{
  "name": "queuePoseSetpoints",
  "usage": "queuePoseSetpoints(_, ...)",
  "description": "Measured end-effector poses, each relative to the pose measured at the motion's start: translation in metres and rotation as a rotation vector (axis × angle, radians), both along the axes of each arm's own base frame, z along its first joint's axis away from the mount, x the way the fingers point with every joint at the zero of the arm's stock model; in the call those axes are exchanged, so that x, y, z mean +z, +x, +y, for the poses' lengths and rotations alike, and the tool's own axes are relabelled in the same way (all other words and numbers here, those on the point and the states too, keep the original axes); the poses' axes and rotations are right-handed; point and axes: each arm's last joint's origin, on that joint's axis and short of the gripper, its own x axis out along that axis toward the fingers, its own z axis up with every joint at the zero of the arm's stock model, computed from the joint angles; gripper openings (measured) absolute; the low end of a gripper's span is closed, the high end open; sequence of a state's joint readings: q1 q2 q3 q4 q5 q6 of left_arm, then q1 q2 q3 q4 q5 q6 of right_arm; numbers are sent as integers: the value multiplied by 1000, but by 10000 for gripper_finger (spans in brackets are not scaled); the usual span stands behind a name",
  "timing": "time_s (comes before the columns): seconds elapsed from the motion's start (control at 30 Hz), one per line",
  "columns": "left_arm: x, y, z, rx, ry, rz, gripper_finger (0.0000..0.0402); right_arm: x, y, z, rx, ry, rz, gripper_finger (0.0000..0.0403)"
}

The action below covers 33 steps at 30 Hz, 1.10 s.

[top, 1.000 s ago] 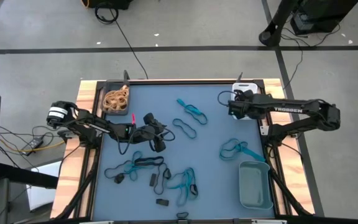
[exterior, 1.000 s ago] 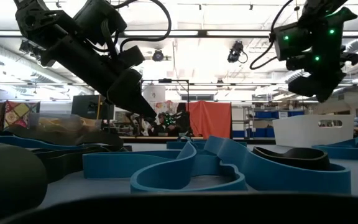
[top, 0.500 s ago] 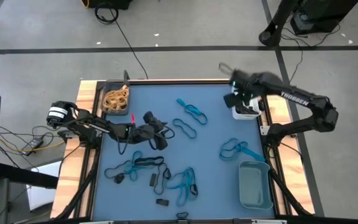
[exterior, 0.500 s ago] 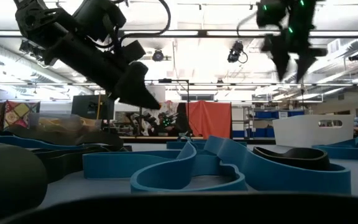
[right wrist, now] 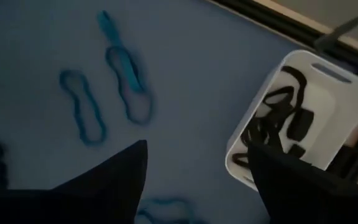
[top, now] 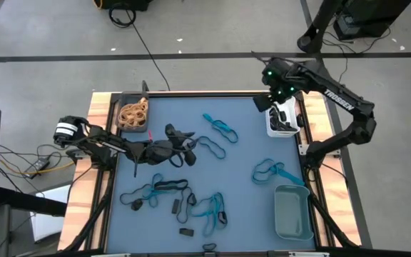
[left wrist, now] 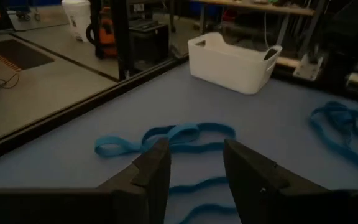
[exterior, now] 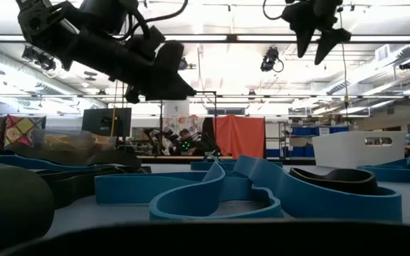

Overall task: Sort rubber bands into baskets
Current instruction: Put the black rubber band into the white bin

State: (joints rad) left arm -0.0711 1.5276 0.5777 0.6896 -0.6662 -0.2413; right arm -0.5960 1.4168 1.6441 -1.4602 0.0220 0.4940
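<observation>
Blue table (top: pixel 241 153), right gripper (top: pixel 271 77) raised, fingers spread, above white basket (top: pixel 281 120)

Left arm reaches from counter's left edge toward centre, stretched low and near level. Left end effector (top: pixel 189 146) above mid-counter, fingers (left wrist: pixel 156 167) parted by narrow gap, nothing between them. Right arm bent at elbow, raised high over far right corner. Right end effector (top: pixel 264 87) points down, fingers (right wrist: pixel 114 174) spread wide, empty.
</observation>
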Motion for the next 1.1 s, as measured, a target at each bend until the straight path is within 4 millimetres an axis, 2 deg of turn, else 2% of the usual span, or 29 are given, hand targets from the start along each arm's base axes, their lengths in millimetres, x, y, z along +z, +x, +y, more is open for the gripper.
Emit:
queuePoseSetpoints(0.1,1,0,0,0,0,-11,152,-8,4,4,44,37,37,278)
queuePoseSetpoints(0.27,1,0,0,1,-5,-12,152,-8,4,11,51,169,-18,269)
queuePoseSetpoints(0.43,1,0,1,4,-9,-13,152,-19,11,0,37,152,63,261)
queuePoseSetpoints(0.6,1,0,1,9,-24,-33,152,-41,27,-5,99,83,222,255)
queuePoseSetpoints(0.73,-3,0,-7,-66,-37,12,152,-65,33,-3,82,-42,309,251)
queuePoseSetpoints(0.93,-8,-19,-16,-88,-76,226,152,-99,44,17,174,-66,178,246)
queuePoseSetpoints(1.1,5,-47,-23,-88,-129,337,152,-131,59,41,268,-138,46,244)
